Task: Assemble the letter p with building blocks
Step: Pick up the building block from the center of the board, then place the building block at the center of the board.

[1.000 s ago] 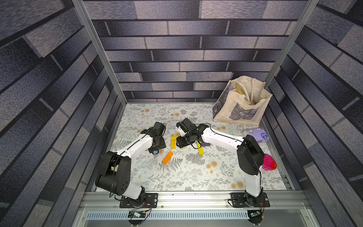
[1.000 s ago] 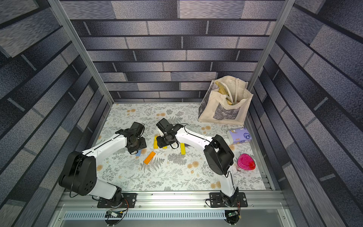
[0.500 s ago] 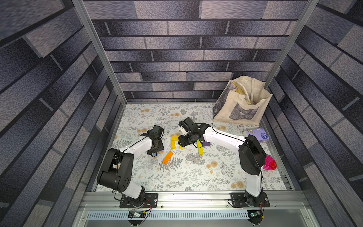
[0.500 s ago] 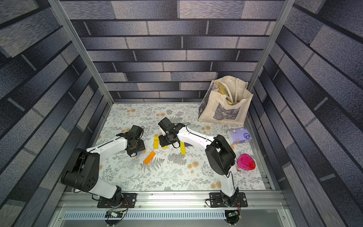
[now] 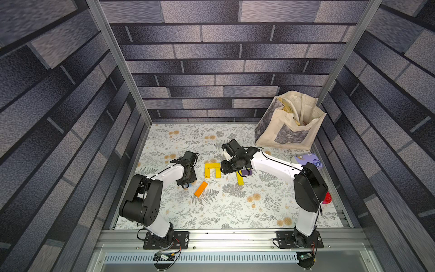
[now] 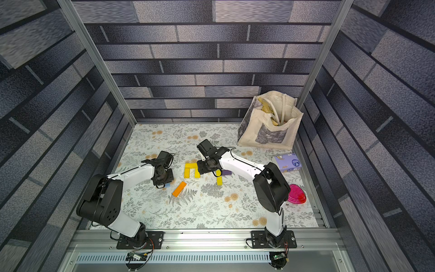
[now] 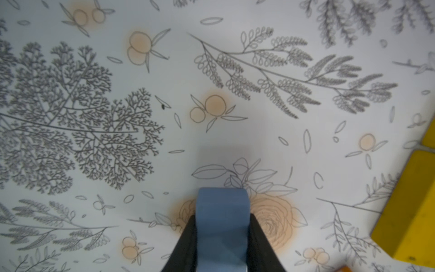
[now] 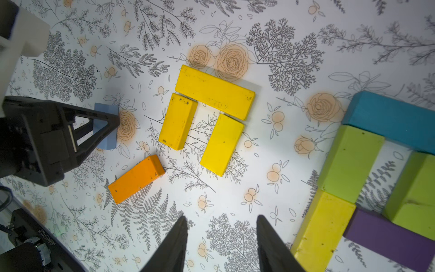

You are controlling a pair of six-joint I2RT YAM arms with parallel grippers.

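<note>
My left gripper (image 7: 222, 215) is shut on a light blue block (image 7: 222, 223) that rests on the floral mat; its black fingers press both sides of the block. Both top views show this at the left (image 5: 187, 185) (image 6: 167, 185). An orange block (image 8: 136, 179) lies loose beside it. Three yellow blocks (image 8: 214, 91) form an arch in the middle (image 5: 212, 170). My right gripper (image 8: 221, 217) hovers open and empty over bare mat. Next to it, teal (image 8: 388, 117), lime green (image 8: 350, 162), yellow (image 8: 322, 230) and purple (image 8: 386, 237) blocks lie joined together.
A cloth tote bag (image 5: 289, 122) stands at the back right. A lilac tissue pack (image 5: 308, 160) and a pink object (image 6: 296, 194) lie along the right edge. Patterned walls close in three sides, and a metal rail (image 5: 223, 237) runs along the front.
My left gripper has come down a little toward the front and its jaws have closed onto the light blue block. The right arm has moved a little to the right.
</note>
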